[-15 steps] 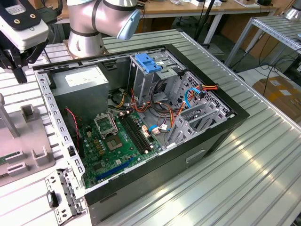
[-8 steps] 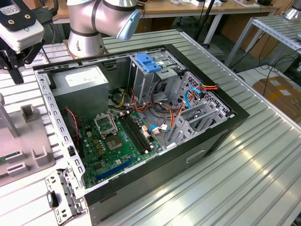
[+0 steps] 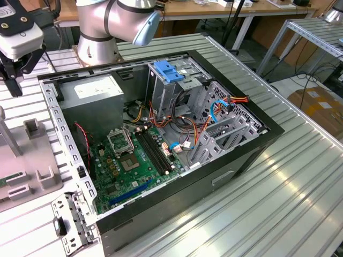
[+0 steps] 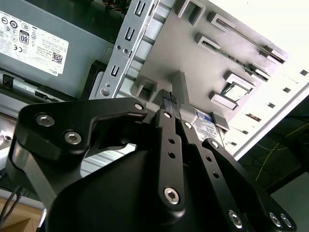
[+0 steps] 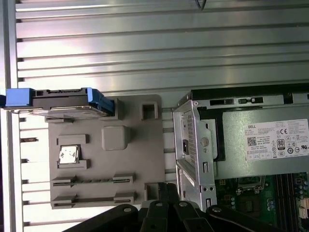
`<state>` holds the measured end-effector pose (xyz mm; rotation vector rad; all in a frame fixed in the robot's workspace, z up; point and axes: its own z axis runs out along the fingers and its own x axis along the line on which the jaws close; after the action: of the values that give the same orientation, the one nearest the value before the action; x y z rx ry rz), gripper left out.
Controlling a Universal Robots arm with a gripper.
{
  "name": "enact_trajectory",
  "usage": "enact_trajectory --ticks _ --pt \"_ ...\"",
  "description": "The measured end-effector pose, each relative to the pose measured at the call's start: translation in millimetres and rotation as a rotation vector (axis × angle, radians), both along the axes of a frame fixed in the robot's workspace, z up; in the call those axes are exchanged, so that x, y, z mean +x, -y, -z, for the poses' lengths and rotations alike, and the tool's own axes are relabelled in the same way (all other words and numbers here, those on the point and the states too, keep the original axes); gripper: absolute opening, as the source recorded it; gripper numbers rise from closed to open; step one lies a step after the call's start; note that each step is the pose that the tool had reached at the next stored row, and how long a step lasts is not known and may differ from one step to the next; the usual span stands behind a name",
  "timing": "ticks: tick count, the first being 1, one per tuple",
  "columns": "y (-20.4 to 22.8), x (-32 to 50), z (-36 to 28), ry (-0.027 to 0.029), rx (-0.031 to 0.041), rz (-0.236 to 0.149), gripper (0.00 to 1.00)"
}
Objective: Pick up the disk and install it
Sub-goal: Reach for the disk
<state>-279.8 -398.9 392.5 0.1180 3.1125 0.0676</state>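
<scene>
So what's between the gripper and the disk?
In the first wrist view, a bare stretch of the grey holder plate, with its raised square block, lies between the gripper and the disk.

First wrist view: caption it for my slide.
Blue-railed disk at grey fixture plate edge, open computer case alongside.

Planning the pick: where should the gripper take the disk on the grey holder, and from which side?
The disk seems to stand on edge on the grey holder, narrow edge up. Probably best: come from above and pinch its two broad faces midway between the blue rails.
</scene>
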Motion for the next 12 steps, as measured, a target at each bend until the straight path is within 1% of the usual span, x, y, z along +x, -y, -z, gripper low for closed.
enact_trajectory --ticks 12 --pt "0.0 -8.6 0.4 0.0 0.0 0.0 0.11"
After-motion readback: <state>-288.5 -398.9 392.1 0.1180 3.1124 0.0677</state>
